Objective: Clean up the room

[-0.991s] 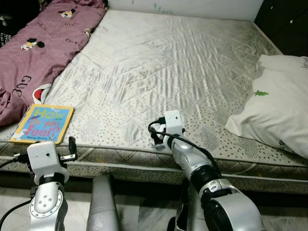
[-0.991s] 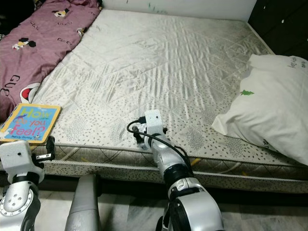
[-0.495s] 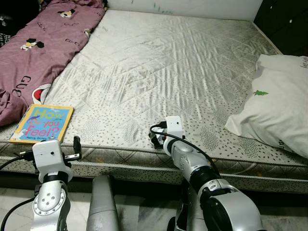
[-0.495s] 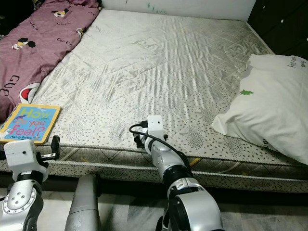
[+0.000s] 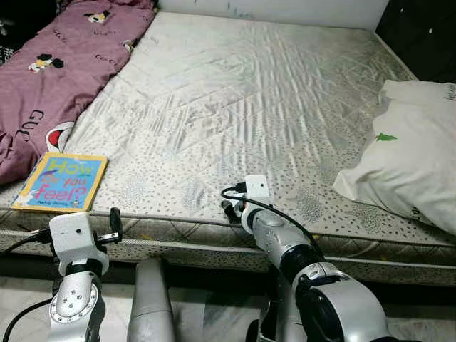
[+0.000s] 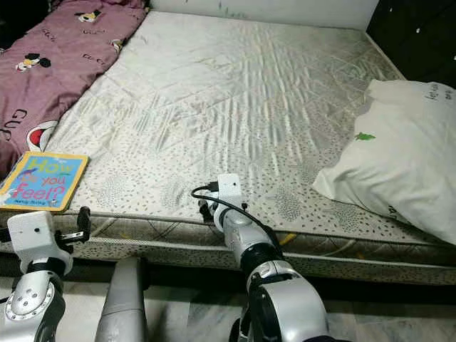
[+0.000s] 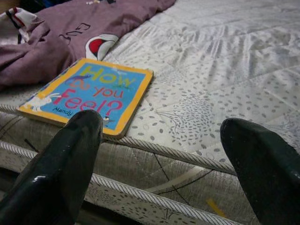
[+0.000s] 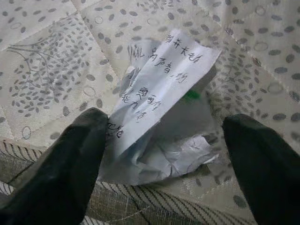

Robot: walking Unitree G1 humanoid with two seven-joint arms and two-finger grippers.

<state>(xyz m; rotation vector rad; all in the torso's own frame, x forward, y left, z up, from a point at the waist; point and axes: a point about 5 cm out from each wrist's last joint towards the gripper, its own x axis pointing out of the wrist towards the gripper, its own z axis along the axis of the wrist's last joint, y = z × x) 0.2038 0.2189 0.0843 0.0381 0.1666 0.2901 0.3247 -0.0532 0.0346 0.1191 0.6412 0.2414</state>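
Observation:
A crumpled sheet of white paper (image 8: 159, 112) with handwriting lies on the patterned mattress (image 5: 249, 92), close to its front edge. My right gripper (image 8: 166, 121) is open, one black finger (image 8: 70, 159) on each side of the paper, neither clearly touching it. In the eye views that gripper (image 5: 229, 209) sits low at the mattress's front edge. A colourful book (image 7: 89, 96) titled "How do you feel?" lies flat at the front left corner. My left gripper (image 7: 164, 126) is open just below and in front of the book (image 5: 62, 182), holding nothing.
A purple printed blanket (image 5: 64, 64) covers the mattress's left side. A white pillow (image 5: 413, 157) lies at the right edge, with dark furniture (image 5: 427, 28) behind it. Pale floor (image 5: 206, 320) runs below the bed side.
My right wrist has sunk slightly toward the mattress edge. The left arm has shifted a little to the right. The book and pillow stay put.

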